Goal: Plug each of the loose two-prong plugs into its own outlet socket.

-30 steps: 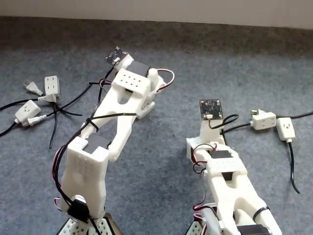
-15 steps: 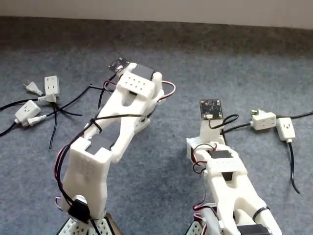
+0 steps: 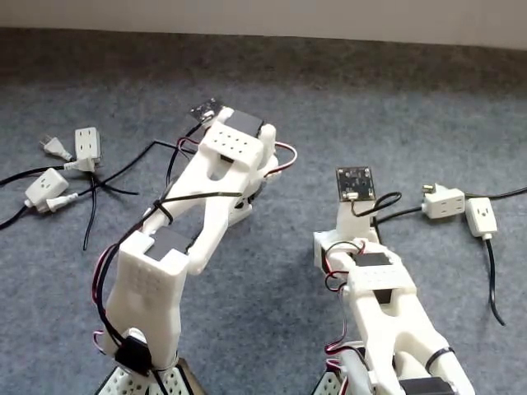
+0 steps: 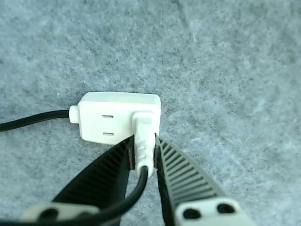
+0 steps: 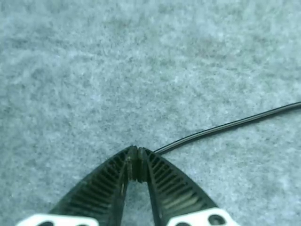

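Left gripper point(image 4: 144, 153) pinched a white two-prong plug point(image 4: 143, 136), its front against the outlet socket point(image 4: 110, 115) just beyond the fingertips. Right gripper point(image 5: 136, 162) was pressed together, a black cord point(image 5: 225, 125) lying just ahead.

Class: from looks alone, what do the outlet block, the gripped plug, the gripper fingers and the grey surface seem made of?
The outlet block and plug: smooth white moulded plastic, slight sheen. The fingers: dark, matte, ribbed, probably printed plastic or rubber. The surface: grey felt-like carpet, fuzzy fibres.
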You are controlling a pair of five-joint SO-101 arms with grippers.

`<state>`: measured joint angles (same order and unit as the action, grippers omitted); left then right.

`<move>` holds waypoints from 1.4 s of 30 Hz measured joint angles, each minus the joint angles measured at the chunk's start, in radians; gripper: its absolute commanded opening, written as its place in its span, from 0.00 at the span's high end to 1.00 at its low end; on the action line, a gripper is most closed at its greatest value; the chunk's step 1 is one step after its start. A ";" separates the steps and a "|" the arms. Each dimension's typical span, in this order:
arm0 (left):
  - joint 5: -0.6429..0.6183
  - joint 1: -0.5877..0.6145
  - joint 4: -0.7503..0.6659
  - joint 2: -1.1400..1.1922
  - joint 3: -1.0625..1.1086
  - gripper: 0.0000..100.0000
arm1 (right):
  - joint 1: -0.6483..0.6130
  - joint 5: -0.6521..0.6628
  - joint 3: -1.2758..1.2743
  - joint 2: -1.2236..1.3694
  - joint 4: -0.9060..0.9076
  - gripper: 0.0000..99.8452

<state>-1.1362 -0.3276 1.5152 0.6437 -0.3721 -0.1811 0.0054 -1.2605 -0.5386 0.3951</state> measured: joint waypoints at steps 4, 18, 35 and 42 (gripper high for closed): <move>0.000 0.028 0.002 0.025 -0.005 0.99 | 0.000 0.000 0.000 0.000 0.000 0.99; 0.000 0.040 0.002 0.052 -0.006 0.99 | 0.000 0.000 0.000 0.000 0.000 0.99; 0.209 0.048 0.141 0.155 -0.183 0.74 | 0.000 0.000 0.000 0.000 0.000 0.99; 0.218 0.054 0.212 0.161 -0.259 0.71 | 0.000 0.000 0.000 0.000 0.000 0.99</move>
<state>-0.9183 -0.2739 1.7269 0.8048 -0.6314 -0.1811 0.0054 -1.2605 -0.5386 0.3951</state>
